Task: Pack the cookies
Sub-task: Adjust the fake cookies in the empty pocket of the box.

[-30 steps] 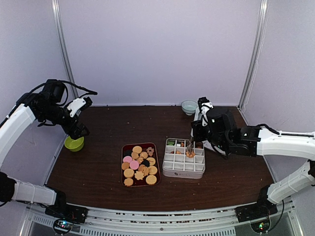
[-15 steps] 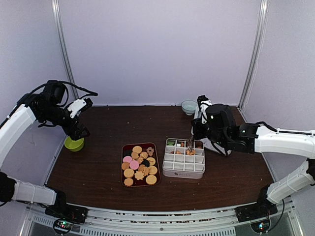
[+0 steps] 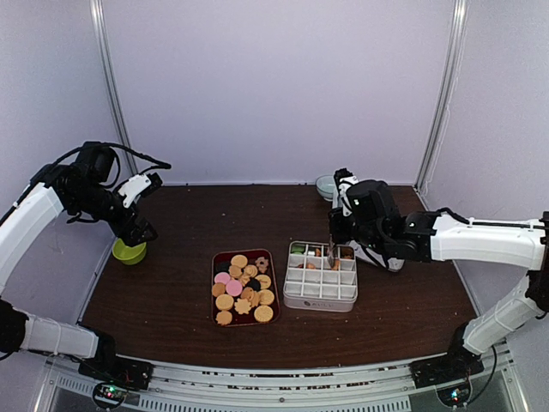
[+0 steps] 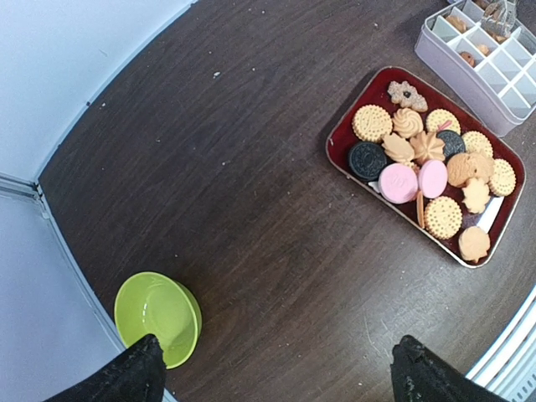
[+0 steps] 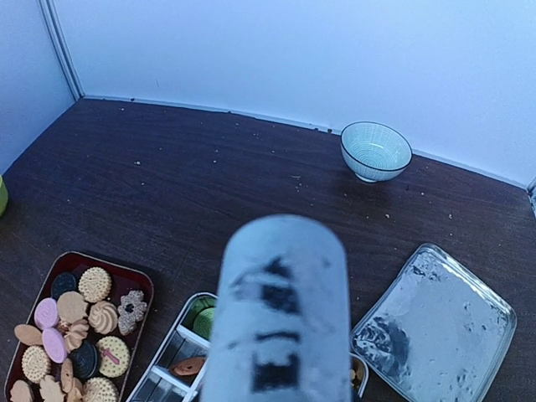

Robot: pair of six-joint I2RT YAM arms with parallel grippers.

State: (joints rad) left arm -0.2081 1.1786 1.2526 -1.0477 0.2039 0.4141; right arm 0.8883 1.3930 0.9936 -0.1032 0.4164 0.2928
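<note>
The cookies (image 3: 243,285) lie mixed in a dark red tray (image 3: 214,292): round golden ones, pink, dark and flower-shaped, also plain in the left wrist view as cookies (image 4: 427,167). A few cookies (image 5: 189,366) sit in the white divided box (image 3: 320,300). My right gripper (image 3: 336,230) hangs over the box's far row, shut on metal tongs (image 3: 331,251) whose blurred handle (image 5: 280,318) fills the right wrist view. Whether the tongs' tips carry a cookie I cannot tell. My left gripper (image 4: 276,341) is open and empty, high above the table near the green bowl (image 4: 157,316).
The green bowl (image 3: 129,251) stands at the table's left edge. A pale blue bowl (image 5: 376,151) sits by the back wall. The box's metal lid (image 5: 435,331) lies right of the box, partly under my right arm.
My right arm has shifted slightly left and back, taking the tongs from the box's middle toward its far row. The left arm has barely moved.
</note>
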